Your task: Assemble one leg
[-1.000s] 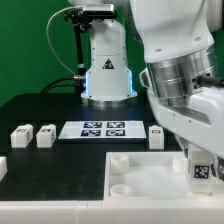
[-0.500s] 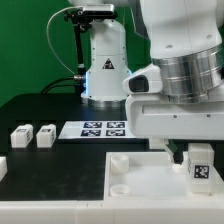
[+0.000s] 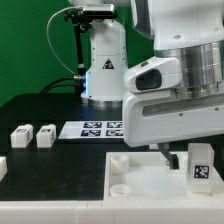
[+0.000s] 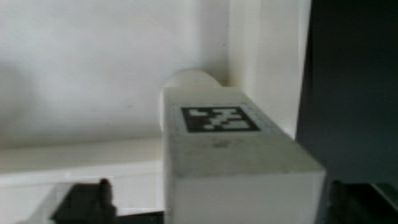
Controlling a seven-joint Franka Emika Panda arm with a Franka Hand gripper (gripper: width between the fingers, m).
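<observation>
The leg (image 3: 201,166), a small white block with a coded tag facing the camera, stands upright in the large white tray (image 3: 140,186), in its corner at the exterior view's right. In the wrist view the leg (image 4: 224,135) fills the middle, tag showing, with the tray's wall (image 4: 80,90) behind it. My gripper (image 3: 192,160) straddles the leg around its upper half. One dark finger (image 4: 86,200) stands off the leg with a visible gap. The other finger (image 4: 368,200) is close against the opposite side. The jaws look open.
Two more small white legs (image 3: 19,137) (image 3: 44,136) stand on the black table at the exterior view's left, and another white piece (image 3: 2,166) is at that edge. The marker board (image 3: 100,129) lies behind the tray. The arm's base (image 3: 105,70) is at the back.
The wrist and hand have swung round above the leg. The leg has stayed upright in the tray corner.
</observation>
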